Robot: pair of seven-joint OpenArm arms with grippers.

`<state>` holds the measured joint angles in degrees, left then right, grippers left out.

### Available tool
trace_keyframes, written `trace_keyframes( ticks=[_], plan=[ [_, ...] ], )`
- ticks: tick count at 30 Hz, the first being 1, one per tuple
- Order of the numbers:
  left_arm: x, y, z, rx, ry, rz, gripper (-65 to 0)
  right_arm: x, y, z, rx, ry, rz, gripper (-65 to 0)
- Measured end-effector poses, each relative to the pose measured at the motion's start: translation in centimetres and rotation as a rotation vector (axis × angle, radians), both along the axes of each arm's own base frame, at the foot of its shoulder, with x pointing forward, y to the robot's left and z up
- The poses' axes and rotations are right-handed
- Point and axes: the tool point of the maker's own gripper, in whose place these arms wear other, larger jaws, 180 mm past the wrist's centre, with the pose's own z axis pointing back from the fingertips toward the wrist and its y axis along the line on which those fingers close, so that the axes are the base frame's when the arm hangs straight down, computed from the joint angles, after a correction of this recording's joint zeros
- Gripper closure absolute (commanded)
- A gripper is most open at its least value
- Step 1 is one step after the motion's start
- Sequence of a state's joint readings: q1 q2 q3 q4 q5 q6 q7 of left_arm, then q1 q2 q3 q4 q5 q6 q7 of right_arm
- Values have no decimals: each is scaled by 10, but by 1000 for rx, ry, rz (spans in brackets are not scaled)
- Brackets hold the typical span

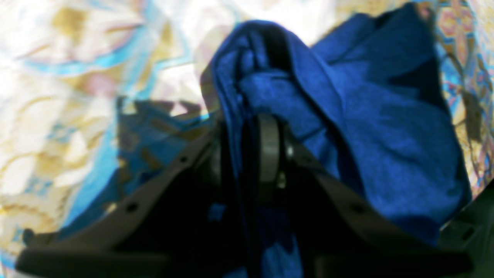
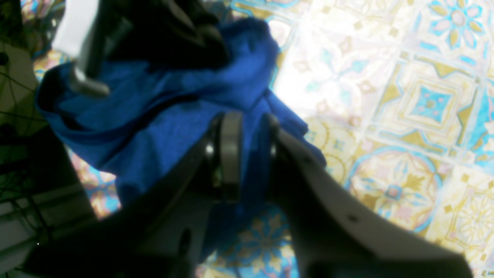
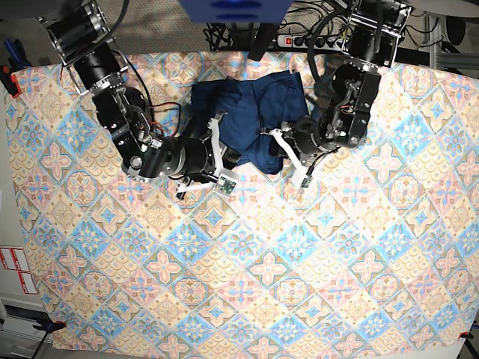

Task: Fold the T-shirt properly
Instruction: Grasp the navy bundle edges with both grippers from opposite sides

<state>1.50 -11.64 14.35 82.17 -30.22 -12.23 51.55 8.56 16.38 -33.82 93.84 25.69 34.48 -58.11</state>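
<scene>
1. At the far edge of the patterned tablecloth [image 3: 239, 299], between the two arms, the T-shirt [image 3: 251, 116] is being kept in a rumpled heap, nowhere near folded.
2. On the base view's left, the right gripper [image 3: 224, 157] is seen pinching a fold of the navy cloth between its pads, as the right wrist view shows [image 2: 247, 154].
3. On the base view's right, the left gripper [image 3: 281, 153] is being pressed together on a bunched ridge of the same shirt [image 1: 247, 154].
4. Soft, light, limp handling is being expected of this heathered knit; it would probably sag and slip, so hems or shoulder seams are judged the better holds.
5. Glossy pastel tile print is being shown beneath, flat against the matte, creased fabric.
</scene>
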Motion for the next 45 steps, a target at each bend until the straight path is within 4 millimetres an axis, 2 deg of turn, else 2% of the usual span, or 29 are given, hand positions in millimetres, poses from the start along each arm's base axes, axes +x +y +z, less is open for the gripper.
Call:
trace_keyframes(
  ticks=[4,9,16,19,21,24,27,31,34,41,45],
  plan=[
    [-11,-7,19,-21,-56,-21,-109,0,1,1,7,0,0,-90],
    [-18,-5,27,-23,-75,-21,-108,0,0,0,0,0,0,-90],
    [-30,33,39,-7,-98,95,-110,-1,1,-1,2,4,1,-90],
    [-34,40,45,-1,-114,118,-111,0,1,-1,0,4,1,-91],
    [-38,41,42,0,-103,118,-111,-1,1,-1,2,4,1,-91],
    [-47,42,26,1,-51,121,-121,-1,1,-1,3,5,1,-91],
    [-48,45,13,11,-10,127,-169,0,1,-1,3,4,1,-91],
    [-43,31,2,11,32,81,-230,-1,2,-1,6,5,3,-91],
    [-44,20,-1,2,40,51,-251,-1,1,-1,2,4,2,-90],
    [-35,2,5,-26,27,33,-244,-5,2,-4,4,15,2,-90],
    [-41,0,3,-31,40,31,-243,-5,2,-4,4,14,2,-90]
  ],
)
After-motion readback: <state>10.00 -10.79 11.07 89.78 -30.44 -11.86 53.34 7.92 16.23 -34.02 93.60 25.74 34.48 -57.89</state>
